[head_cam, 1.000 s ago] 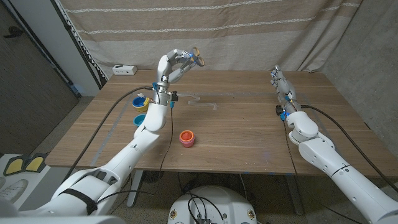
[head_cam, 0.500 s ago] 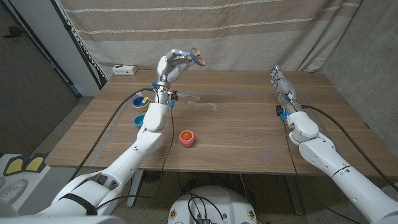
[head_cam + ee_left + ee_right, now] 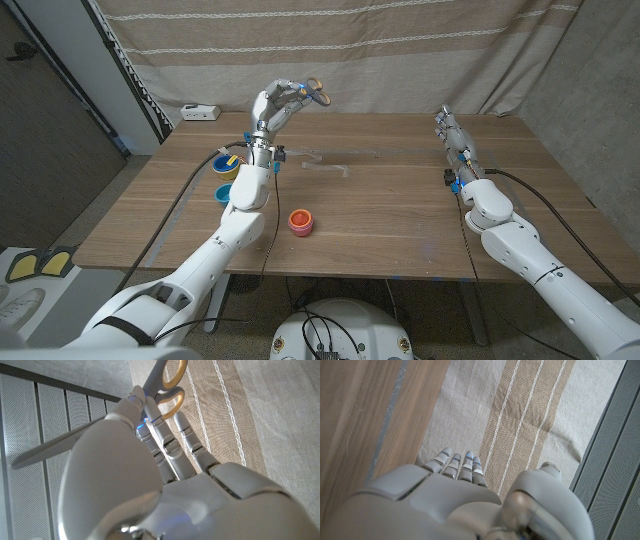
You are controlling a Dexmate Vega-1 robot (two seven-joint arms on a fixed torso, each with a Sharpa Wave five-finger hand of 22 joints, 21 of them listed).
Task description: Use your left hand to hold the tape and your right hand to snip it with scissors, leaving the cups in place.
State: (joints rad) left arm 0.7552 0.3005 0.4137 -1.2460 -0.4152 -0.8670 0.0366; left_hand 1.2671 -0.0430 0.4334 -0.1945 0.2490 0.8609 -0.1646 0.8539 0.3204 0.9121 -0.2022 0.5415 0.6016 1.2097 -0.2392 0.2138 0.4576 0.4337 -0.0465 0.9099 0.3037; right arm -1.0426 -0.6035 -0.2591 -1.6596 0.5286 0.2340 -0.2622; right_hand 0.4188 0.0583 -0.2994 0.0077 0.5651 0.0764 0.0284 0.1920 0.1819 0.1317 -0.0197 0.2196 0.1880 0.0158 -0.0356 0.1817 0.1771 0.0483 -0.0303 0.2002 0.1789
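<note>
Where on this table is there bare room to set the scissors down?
Bare wood spans the middle, between the red cup and the right hand, which holds nothing. The near edge right of that cup is bare too. It is crowded by the yellow and blue cups, under the left hand holding the scissors.

The left arm is reaching up and forward from the bottom left corner, its forearm rising steeply above the tabletop (image 3: 400,200), and the left hand (image 3: 280,101) is raised at the top with its fingers (image 3: 165,442) curling around the scissors (image 3: 314,90), gripping them by the blades near the pivot. The right arm is stretching forward along the right side, and the right hand (image 3: 449,131) is raised and extended near the tabletop's far right edge, fingers straight and close together, holding nothing.
</note>
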